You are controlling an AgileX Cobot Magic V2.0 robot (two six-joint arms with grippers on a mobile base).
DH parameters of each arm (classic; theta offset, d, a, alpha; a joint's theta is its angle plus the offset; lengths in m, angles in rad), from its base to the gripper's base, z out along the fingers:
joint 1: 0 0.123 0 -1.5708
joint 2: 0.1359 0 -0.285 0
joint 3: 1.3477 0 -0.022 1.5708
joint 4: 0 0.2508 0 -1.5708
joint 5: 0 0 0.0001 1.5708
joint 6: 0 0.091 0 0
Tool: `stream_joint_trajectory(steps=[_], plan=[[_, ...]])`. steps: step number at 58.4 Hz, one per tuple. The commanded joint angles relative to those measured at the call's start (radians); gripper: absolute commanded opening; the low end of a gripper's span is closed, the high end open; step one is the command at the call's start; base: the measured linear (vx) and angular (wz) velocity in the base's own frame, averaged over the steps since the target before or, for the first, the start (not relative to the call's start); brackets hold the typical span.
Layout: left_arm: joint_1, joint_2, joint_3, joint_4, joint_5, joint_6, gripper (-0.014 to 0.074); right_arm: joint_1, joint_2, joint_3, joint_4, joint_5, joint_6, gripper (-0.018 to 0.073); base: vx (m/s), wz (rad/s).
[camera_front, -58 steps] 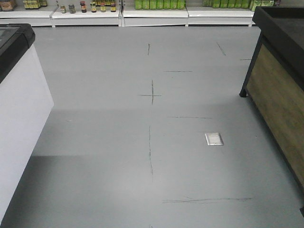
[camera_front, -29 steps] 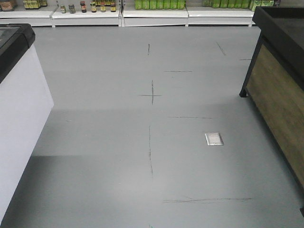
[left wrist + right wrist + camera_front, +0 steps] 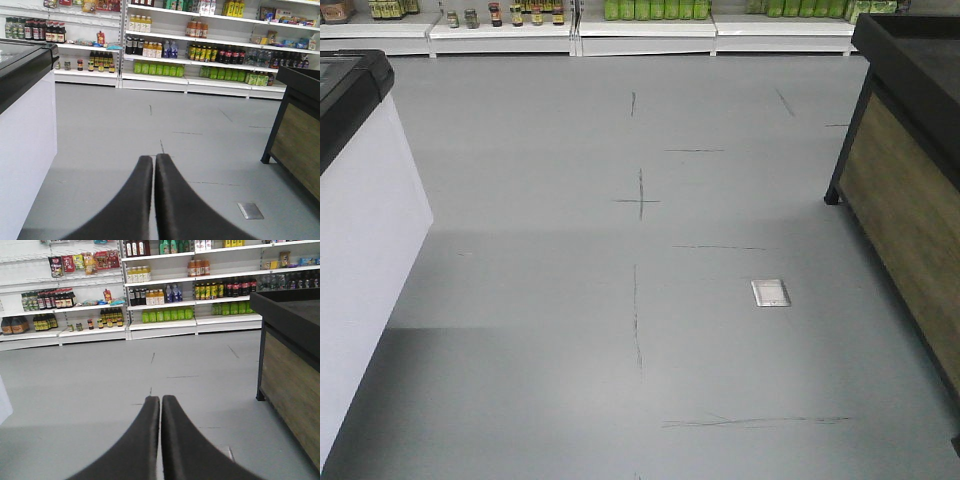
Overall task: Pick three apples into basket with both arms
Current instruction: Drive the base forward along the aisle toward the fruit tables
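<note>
Two grippers: both are closed, black fingers pressed together tip to tip with nothing held between them.
Left gripper (image 3: pixel 153 159): lower centre of the left wrist view, pointing out over the floor toward the shelves.
Right gripper (image 3: pixel 160 400): lower centre of the right wrist view, pointing the same way.
Apples and basket: not visible in any of the three views.
Floor (image 3: pixel 520 300): plain grey, filling most of the front view, marked with thin dark scuff lines (image 3: pixel 640 198) near the centre.
Floor plate (image 3: pixel 770 292): small square of metal set in the floor, lower right of centre.
White cabinet (image 3: pixel 365 240): left edge of the frame, with a black rim on top.
Display stand (image 3: pixel 905 200): right edge of the frame, with a black top, a wood side panel and a black leg.
Shelves (image 3: pixel 200 40): white, along the far wall across the top of the frame, lined with bottles.
Green bottles (image 3: pixel 655 9): a row on the lowest shelf, upper centre.
</note>
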Motion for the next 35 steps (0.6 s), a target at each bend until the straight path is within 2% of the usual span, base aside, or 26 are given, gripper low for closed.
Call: stream_joint_trajectory(steps=[1,35], plan=[[0.0,-0.013,-0.026,0.0,-0.069,-0.01,-0.0006,-0.004,-0.012,0.011,-0.012,-0.072,-0.002,-0.0006,0.0,0.0],[0.0,-0.013,-0.026,0.0,-0.069,-0.01,-0.0006,-0.004,-0.012,0.011,-0.012,-0.072,-0.002,-0.0006,0.0,0.01]])
